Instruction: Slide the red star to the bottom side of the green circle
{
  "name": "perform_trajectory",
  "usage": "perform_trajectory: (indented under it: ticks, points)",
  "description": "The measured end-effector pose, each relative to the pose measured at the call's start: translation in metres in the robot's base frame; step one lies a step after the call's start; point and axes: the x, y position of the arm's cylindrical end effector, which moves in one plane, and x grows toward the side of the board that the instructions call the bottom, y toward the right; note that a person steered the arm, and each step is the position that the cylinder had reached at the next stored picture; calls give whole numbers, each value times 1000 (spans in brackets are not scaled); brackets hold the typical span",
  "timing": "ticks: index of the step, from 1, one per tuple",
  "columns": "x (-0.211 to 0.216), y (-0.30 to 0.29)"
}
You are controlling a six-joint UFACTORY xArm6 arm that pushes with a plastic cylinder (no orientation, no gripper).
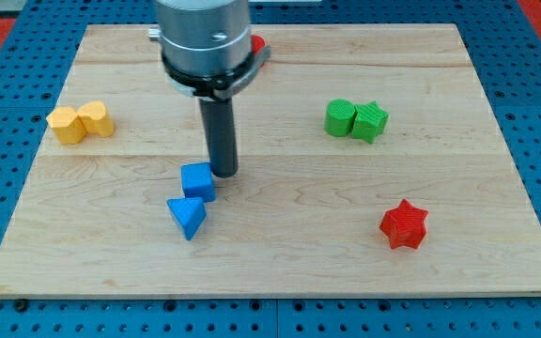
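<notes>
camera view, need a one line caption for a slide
My tip rests beside the blue cube, far from the red star and green circle.

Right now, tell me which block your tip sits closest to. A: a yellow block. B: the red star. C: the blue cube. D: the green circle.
C: my tip sits at the upper right edge of the blue cube, with the red star far off toward the view's right.

Single camera, raised, looking down at an angle across the whole wooden board [280, 253], moderately close
</notes>
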Motion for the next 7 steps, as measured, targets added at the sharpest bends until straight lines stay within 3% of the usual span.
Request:
perform_trajectory:
  ticks: [1,2,3,4,5,6,7]
  points:
    - [4,-24]
    - [9,-5]
    - [9,50]
    - [37,130]
    - [101,115]
    - [128,159]
    - [129,219]
